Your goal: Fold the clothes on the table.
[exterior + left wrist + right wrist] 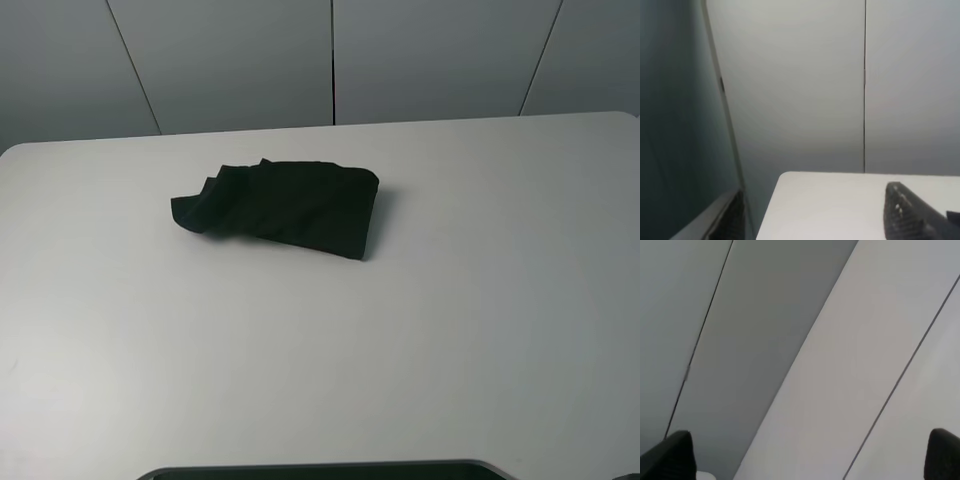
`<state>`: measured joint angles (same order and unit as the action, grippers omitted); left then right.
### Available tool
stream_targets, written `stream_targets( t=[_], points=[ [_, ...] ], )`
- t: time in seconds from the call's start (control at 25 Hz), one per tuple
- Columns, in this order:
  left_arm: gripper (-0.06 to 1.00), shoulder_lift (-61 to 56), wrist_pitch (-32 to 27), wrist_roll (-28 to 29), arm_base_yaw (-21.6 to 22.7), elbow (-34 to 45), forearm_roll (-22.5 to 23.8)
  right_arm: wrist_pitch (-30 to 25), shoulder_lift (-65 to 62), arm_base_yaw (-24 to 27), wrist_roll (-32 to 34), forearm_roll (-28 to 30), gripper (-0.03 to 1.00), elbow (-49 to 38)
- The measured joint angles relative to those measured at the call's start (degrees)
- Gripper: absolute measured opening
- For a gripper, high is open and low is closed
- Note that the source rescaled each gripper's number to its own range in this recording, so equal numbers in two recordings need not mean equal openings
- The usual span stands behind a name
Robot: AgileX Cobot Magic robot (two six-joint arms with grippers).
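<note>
On table [480, 330]: black shirt [290, 205] bunched, chest print hidden.

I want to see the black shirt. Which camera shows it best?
The exterior high view: the black shirt lies whole in a folded bundle on the white table, with nothing touching it. The left wrist view shows only a table corner, wall, two fingertips and a bit of the shirt; the right wrist view shows only wall panels and fingertips. Neither shows the whole shirt.

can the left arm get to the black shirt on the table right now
Probably yes. The black shirt lies alone, bundled, on the white table, with nothing around or on top of it. Neither arm shows over the table, and the left tool looks open, holding nothing.
</note>
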<state>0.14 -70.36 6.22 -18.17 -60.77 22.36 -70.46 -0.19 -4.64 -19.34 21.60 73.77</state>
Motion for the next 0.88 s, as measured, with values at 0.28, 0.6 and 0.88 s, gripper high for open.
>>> stream_targets(
  t=[0.28,0.6,0.88],
  points=[
    [0.76,-0.02,-0.07,-5.37,9.41,1.92,-9.7,0.51,-0.2,10.0,2.32,-16.65,0.98,-3.85],
    [0.76,-0.14,0.1,-2.2,4.69,21.44,-17.11,0.47,-0.18,11.07,9.42,-27.15,0.98,-25.12],
    [0.76,-0.18,5.19,-2.08,1.66,29.6,-18.08,5.59,-0.08,11.07,8.05,-31.17,0.98,-35.0]
  ],
)
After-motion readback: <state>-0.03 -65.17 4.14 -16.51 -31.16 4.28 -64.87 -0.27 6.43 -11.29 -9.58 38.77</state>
